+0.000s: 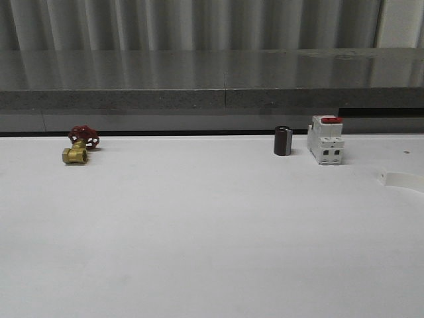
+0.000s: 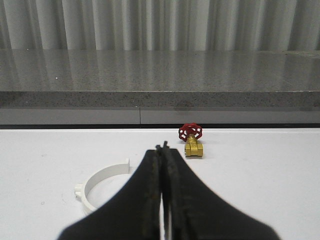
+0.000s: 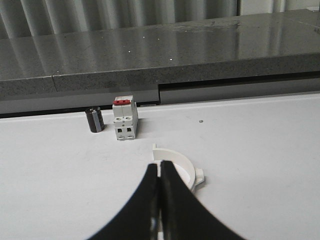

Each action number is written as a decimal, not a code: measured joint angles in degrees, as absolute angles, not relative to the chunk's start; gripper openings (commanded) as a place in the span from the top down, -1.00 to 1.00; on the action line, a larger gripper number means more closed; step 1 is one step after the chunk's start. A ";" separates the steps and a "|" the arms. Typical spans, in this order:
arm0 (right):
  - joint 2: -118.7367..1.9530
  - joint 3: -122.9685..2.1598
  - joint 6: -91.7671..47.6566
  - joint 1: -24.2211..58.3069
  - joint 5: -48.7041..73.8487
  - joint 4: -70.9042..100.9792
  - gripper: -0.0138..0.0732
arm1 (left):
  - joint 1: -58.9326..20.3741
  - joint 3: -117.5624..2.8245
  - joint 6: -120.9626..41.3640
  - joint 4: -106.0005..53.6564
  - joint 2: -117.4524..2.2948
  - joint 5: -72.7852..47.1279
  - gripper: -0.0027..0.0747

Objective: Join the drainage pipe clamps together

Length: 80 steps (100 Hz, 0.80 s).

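Two white clamp halves, well apart, lying flat on the white table (image 1: 212, 252); one clamp half (image 2: 100, 186) just ahead of the left gripper (image 2: 161, 148), a bit to its left; other clamp half (image 3: 179, 166) right in front of the right gripper (image 3: 159, 165), partly hidden behind it; both grippers squeezed closed, holding nothing. Probably light, stiff, smooth plastic, likely slippery; best pinched across the thin curved wall, near the middle, tabs left free for joining.

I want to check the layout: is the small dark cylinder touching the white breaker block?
Apart. In the front view, a strip of table shows between the dark cylinder and the breaker block.
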<state>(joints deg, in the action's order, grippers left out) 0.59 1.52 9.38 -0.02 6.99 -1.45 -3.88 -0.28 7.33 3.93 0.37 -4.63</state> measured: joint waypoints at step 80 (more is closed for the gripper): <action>0.59 1.52 9.38 -0.02 6.99 -1.45 0.95 | -3.88 -5.14 7.33 -0.75 -0.86 -9.70 0.98</action>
